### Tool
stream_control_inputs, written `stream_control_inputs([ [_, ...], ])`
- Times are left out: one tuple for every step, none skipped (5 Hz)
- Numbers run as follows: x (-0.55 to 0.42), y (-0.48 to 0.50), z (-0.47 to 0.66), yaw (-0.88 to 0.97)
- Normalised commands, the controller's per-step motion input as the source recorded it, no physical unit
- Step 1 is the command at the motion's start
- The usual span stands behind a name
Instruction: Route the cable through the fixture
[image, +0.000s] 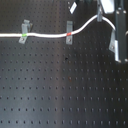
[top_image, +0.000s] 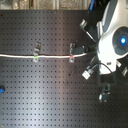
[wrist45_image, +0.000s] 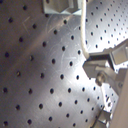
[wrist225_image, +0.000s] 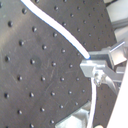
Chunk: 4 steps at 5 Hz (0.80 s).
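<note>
Black perforated board (image: 60, 90) under everything, filling both exterior views, also the dark holed surface in both wrist views (wrist45_image: 35, 75).

Franka arm (top_image: 116, 37), white w/ blue ring light, bulky at the second exterior view's right; in the first exterior view only dark body (image: 121, 25) at upper right.

Cable (image: 47, 35): long white cord running in from the first exterior view's left edge, roughly level across the board, through two small metal clip fixtures, then curving up toward the arm at upper right. Same run in the second exterior view (top_image: 52, 56), from that second exterior view's left edge toward the arm. Green tape band (image: 23, 36) sitting at the left clip (image: 25, 27); red tape band (image: 69, 34) at the middle clip (image: 69, 27). Third clip (image: 101, 14) near the cable's raised end, close by the arm.

Gripper (wrist225_image: 97, 67): metal fingers clamped on the white cord in the second wrist view, cord entering the jaws & carrying on beyond. Similar in the first wrist view (wrist45_image: 100, 65), cord passing by the finger; contact less clear there.

Small blue object (top_image: 2, 90) at the second exterior view's left edge, well apart from the cable; too small to ID.
</note>
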Motion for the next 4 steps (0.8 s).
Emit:
stream_control_inputs([
  [0.257,-0.183,0.13,-0.60],
  [0.117,-0.172,0.14,-0.60],
  [0.053,-0.154,0.10,-0.50],
  [-0.092,-0.179,0.00,-0.26],
])
